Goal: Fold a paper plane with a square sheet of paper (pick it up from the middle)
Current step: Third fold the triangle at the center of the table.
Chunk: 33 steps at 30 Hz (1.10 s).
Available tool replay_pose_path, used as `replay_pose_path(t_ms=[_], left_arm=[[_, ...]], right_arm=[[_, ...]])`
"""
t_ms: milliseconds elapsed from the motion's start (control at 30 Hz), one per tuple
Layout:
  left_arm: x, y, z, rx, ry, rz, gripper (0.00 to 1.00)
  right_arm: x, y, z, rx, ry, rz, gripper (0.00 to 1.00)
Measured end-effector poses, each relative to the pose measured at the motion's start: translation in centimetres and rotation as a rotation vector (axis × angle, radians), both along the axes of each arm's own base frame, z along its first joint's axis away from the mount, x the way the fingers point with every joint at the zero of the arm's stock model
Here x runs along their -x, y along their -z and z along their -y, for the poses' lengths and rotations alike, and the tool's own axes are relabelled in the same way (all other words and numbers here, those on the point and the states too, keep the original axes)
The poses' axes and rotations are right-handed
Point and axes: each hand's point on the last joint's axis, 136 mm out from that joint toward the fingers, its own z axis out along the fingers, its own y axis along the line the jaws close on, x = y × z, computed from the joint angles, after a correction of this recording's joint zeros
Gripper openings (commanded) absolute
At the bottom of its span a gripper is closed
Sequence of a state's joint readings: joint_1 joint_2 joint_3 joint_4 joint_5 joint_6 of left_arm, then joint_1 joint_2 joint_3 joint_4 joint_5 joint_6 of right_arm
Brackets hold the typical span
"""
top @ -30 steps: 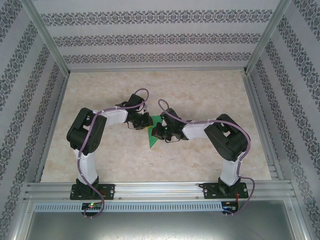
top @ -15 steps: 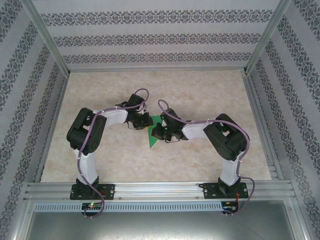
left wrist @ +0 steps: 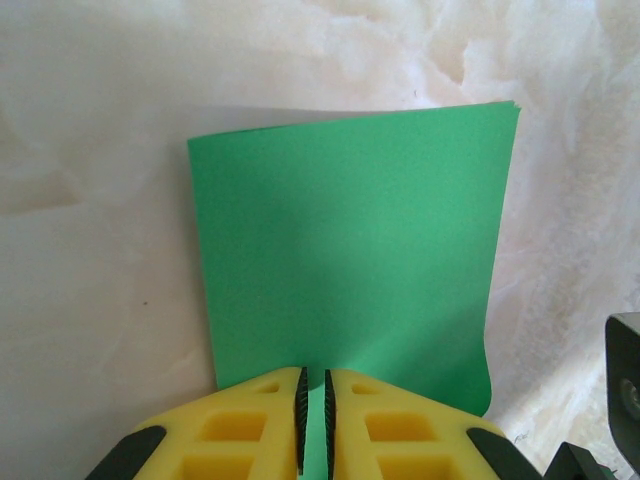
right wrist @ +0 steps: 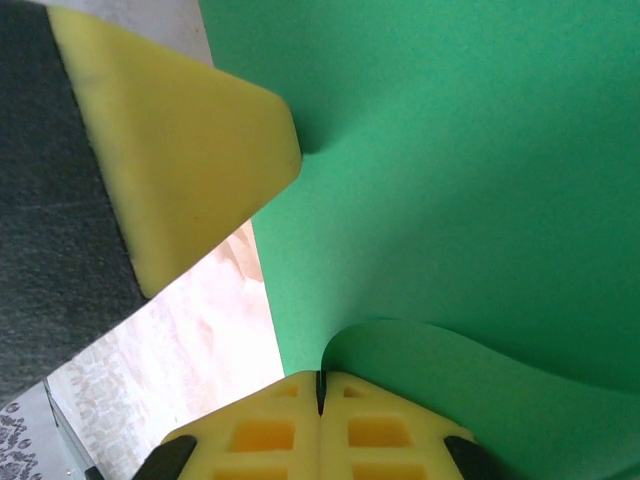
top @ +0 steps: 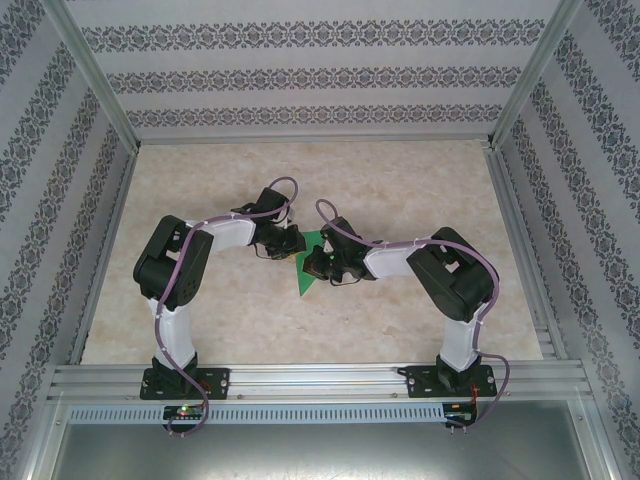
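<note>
Both pincers on the green paper [left wrist: 350, 250]
The right pincer [right wrist: 321, 385] grips its curled-up edge; the left pincer [left wrist: 314, 385], clenched nearly shut, presses on the flat part stretching ahead of it.

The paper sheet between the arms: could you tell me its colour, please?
The paper sheet is plain bright green, seen best in the left wrist view.

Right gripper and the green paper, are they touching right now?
Touching. In the right wrist view the right gripper is shut on a curled edge of the green paper, which runs into its closed tips.
</note>
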State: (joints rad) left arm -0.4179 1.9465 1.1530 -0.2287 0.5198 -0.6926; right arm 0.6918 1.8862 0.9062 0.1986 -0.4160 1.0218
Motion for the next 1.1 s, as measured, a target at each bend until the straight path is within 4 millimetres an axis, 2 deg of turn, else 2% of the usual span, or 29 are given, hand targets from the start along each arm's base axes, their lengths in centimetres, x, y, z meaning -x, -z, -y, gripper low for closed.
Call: replay_pose_path(t_ms=[200,400,500,600,700,767,867,967,1100], left_arm=[[0.0,0.0,0.0,0.0,0.0,-0.001,0.19],[0.0,-1.1,-0.6,-0.012,-0.029,0.004,0.3],[-0.8,-3.0,-1.8,-0.019,-0.077,0.043,0.33],[-1.5,-5.1,-3.9,-0.028,-0.154,0.091,0.35],[-1.6,-5.9,-6.1,-0.043,-0.224,0.109,0.37],[-1.3,-5.7,-7.1,-0.052,-0.253,0.103,0.38],[-0.2,-4.8,-7.2,-0.05,-0.253,0.071,0.33],[0.6,-4.2,-6.8,-0.025,-0.236,0.047,0.27],[1.2,-4.4,-5.3,0.011,-0.188,0.042,0.2]], right_arm=[[0.0,0.0,0.0,0.002,0.003,0.001,0.07],[-0.1,0.0,0.0,-0.001,0.004,0.002,0.22],[-0.2,-0.4,-0.2,-0.013,0.005,0.006,0.29],[-0.3,-0.7,-0.4,-0.025,0.005,0.007,0.36],[-0.4,-0.9,-0.6,-0.032,0.005,0.008,0.38],[-0.4,-0.9,-0.6,-0.033,0.005,0.009,0.37],[-0.4,-0.8,-0.4,-0.025,0.01,0.007,0.28],[-0.4,-0.3,-0.1,-0.002,0.021,-0.001,0.16],[-0.2,0.2,0.3,0.022,0.029,-0.012,0.06]])
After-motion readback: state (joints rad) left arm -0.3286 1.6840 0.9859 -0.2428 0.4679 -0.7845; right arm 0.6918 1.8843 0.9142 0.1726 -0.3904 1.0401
